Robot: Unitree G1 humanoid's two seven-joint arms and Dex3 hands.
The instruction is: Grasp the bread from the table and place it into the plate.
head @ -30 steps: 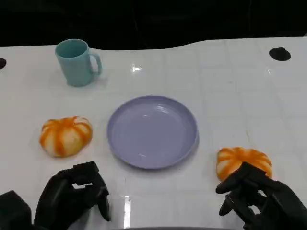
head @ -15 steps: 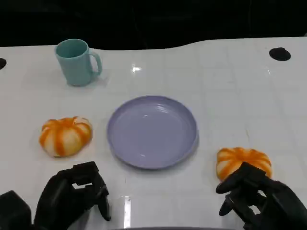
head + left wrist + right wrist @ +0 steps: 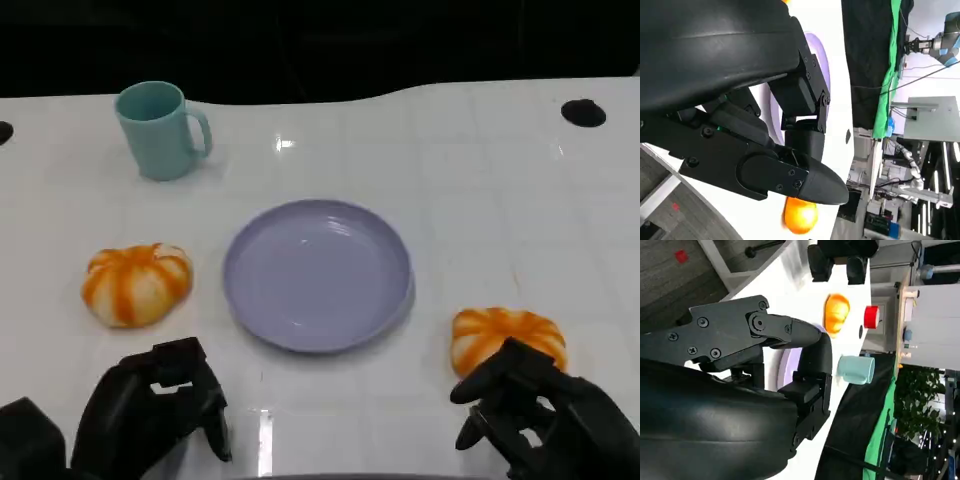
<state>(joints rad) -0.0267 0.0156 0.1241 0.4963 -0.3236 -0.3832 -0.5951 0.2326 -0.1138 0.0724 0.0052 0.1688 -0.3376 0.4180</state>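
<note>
Fingers (image 3: 478,388) of the right hand (image 3: 540,420) curl loosely, empty, just short of one bread (image 3: 507,335). Left hand (image 3: 150,410), also loosely curled and empty, sits below the other bread (image 3: 135,283); the plate (image 3: 318,274) lies between.

— Head view first?
— Looks down from above the table's (image 3: 480,180) near edge, facing the far edge at 12 o'clock. Stands well back: takes in the plate (image 3: 318,275) at centre, the mug (image 3: 160,130) at 11 o'clock, the left hand (image 3: 150,410) at 7 and the right hand (image 3: 540,415) at 5.
— Left wrist?
— Sits tight behind that hand, rolled on its side, looking across the table past a sliver of plate to the right bread (image 3: 507,337).
— Right wrist?
— Equally close, also rolled sideways, facing the opposite way: plate edge, left bread (image 3: 136,283), mug, the other hand beyond.
— Shared ground?
— Plate rim in all three; mug in head and right wrist views.
</note>
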